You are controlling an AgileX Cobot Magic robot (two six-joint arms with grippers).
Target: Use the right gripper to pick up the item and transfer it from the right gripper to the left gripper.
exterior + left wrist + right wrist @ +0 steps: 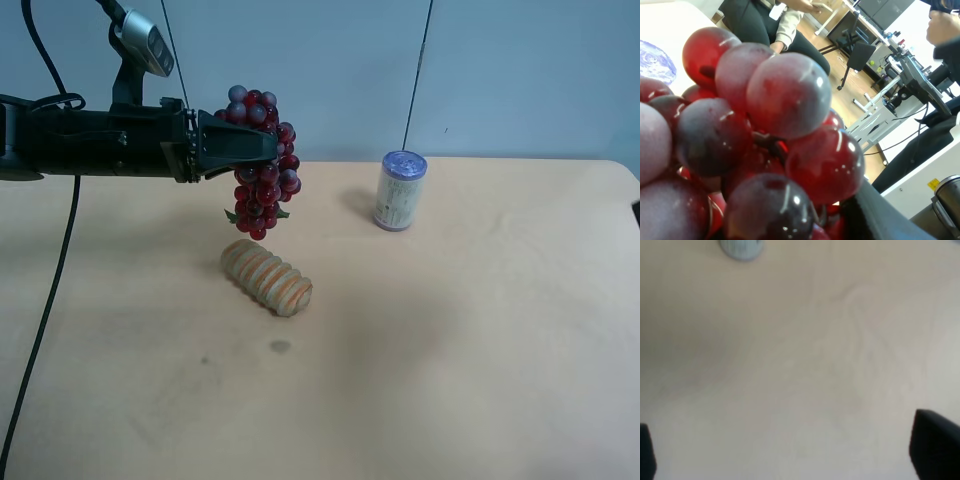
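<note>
Left wrist view is almost filled with glossy red and purple beads, so read the grip from the exterior high view. There your left gripper [262,150], the black pointed pair on the arm carrying the silver-grey camera module, is clamped across the upper part of the long bunch of small dark red and purple toy grapes [265,190]. The bunch hangs in the air above the pale tan table [450,350], with its green leaf at the lower end. Your right gripper [790,452] shows two black fingertips set wide apart over bare tabletop, holding nothing, so the handover looks made.

Watch the hold. The grapes look smooth, round and hard, and the jaws bite a lumpy cluster rather than a flat face. A quick swing could let the bunch twist or slide out. It would likely land by the tan ridged cylinder with orange stripes [266,277], which lies on its side near below and could be set rolling. The white can with a blue lid [400,190] stands upright, well apart.
</note>
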